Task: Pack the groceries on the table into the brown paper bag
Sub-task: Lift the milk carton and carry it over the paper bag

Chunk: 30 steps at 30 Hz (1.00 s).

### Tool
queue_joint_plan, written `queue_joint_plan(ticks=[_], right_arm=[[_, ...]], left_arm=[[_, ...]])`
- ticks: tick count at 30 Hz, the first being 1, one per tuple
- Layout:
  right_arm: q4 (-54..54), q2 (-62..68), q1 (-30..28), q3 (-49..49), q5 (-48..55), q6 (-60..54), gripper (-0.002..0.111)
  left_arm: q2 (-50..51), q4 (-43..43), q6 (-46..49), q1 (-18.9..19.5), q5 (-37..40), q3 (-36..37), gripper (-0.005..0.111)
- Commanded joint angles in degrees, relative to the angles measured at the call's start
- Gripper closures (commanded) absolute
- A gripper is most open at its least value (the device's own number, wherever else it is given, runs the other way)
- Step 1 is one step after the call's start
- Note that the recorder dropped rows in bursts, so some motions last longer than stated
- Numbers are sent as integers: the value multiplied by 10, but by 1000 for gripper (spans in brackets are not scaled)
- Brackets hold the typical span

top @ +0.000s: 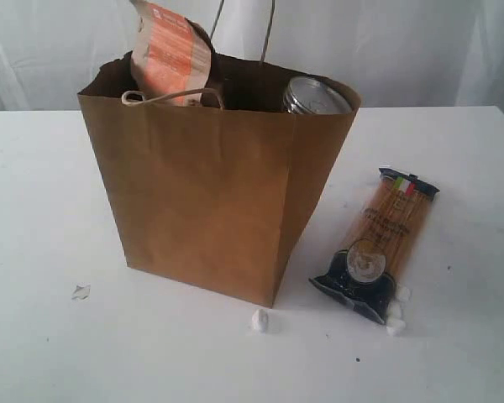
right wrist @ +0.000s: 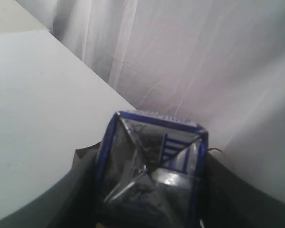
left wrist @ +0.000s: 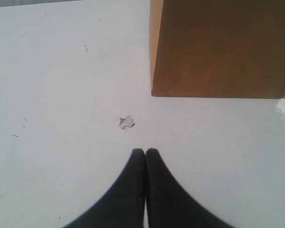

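Observation:
The brown paper bag [top: 210, 201] stands upright on the white table [top: 42, 210]. The brown orange-labelled pouch [top: 170, 52] sticks out of its top, and a silver-topped can [top: 317, 96] shows at its rim. To the bag's right the spaghetti packet [top: 378, 248] lies flat on the table. My left gripper [left wrist: 145, 151] is shut and empty, low over the table in front of the bag [left wrist: 218, 47]. My right gripper [right wrist: 152, 199] is shut on the small blue-white carton [right wrist: 152, 156], with dark fingers [right wrist: 80, 194] on either side. Neither gripper shows in the exterior view.
Small white scraps lie on the table: one at the bag's front corner [top: 259, 320], one to the left [top: 81, 291], several by the spaghetti's near end [top: 395, 312]. A white curtain [right wrist: 190, 57] hangs behind the table's far edge.

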Motion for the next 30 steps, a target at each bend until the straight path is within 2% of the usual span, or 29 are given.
queue_joint_plan(ticks=[1, 12, 30], right_arm=[[-20, -9, -32, 4, -23, 1, 107], [-30, 13, -88, 96, -154, -1, 107], [-21, 74, -120, 102, -173, -1, 107]], left_arm=[[-3, 2, -5, -1, 3, 2, 106], [-3, 2, -5, -1, 3, 2, 106], [-3, 2, -5, -1, 3, 2, 106]])
